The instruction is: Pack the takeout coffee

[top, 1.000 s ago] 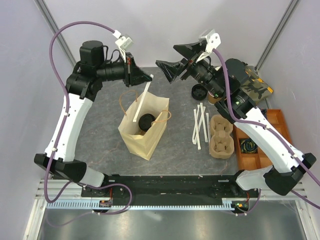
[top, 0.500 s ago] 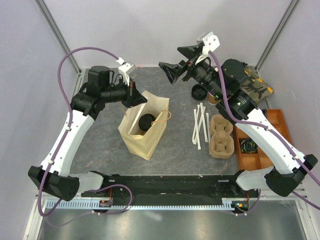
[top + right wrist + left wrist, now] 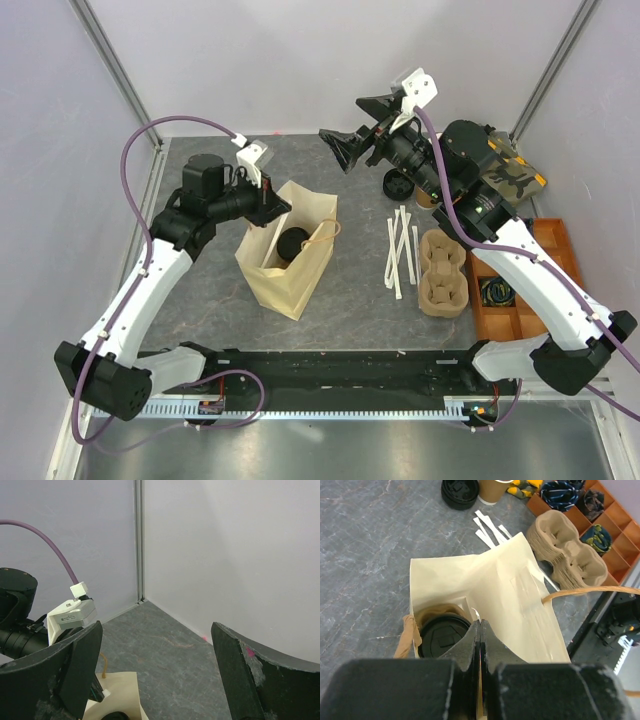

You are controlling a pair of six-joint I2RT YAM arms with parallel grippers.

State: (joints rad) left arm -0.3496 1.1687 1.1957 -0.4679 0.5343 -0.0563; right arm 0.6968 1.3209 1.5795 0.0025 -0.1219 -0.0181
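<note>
The takeout coffee (image 3: 291, 243) stands inside the open cream paper bag (image 3: 300, 280); only its black lid shows. In the left wrist view the lid (image 3: 442, 637) sits in the bag's left corner, with the bag wall (image 3: 515, 590) to its right. My left gripper (image 3: 279, 207) is at the bag's far-left rim, pointing down into the mouth. It also shows in the left wrist view (image 3: 479, 622), shut on a thin white paper-wrapped straw whose tip pokes out just beyond the fingertips. My right gripper (image 3: 352, 132) hangs high behind the bag, open and empty. It also shows in the right wrist view (image 3: 156, 626).
Right of the bag are several loose wrapped straws (image 3: 402, 250), a stack of pulp cup carriers (image 3: 442, 272) and an orange compartment tray (image 3: 512, 290). A stack of black lids (image 3: 397, 184) and lidless paper cups (image 3: 428, 196) stand at the back right. Walls close in on three sides.
My left gripper has come down and toward the bag with the straw, from above the table behind it to the bag's mouth. My right gripper has barely moved.
</note>
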